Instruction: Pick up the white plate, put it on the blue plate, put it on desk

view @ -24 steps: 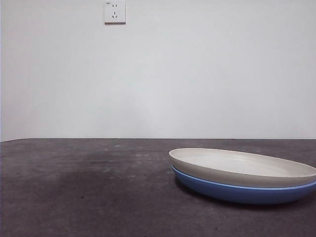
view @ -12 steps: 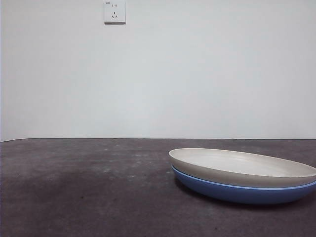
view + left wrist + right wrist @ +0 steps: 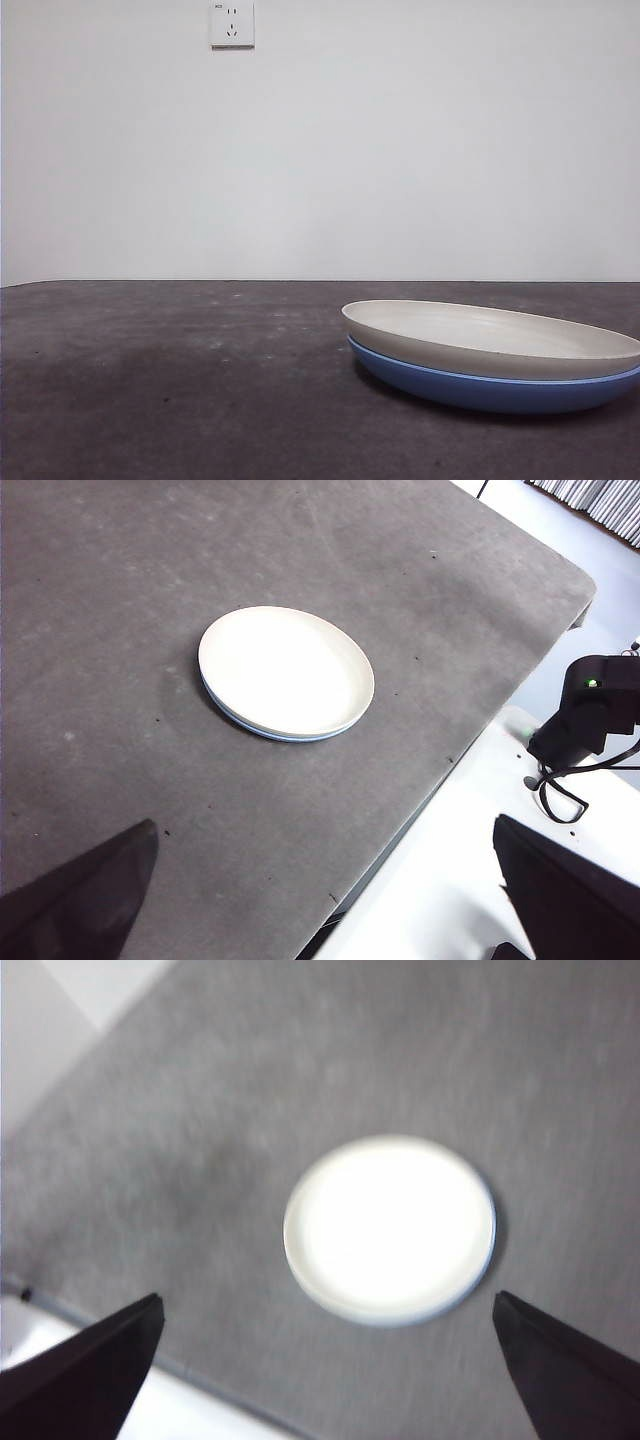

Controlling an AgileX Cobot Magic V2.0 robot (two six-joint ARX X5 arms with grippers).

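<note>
The white plate (image 3: 490,338) is looking creamy white with faint rings inside. The blue plate (image 3: 480,388) under it is showing shiny blue. The counter (image 3: 180,380) is looking dark grey and speckled. The end effector tips are showing black.

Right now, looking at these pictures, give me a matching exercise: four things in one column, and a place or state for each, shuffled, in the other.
Things:
1. white plate
2. blue plate
3. desk
4. left gripper

Places or states:
A. high above the desk, jaws wide apart, holding nothing
B. nested on top of the other plate
C. under both plates, dark grey and speckled
D. at the bottom of the stack, only its rim and side showing

Pairs: 1-B, 2-D, 3-C, 4-A
</note>
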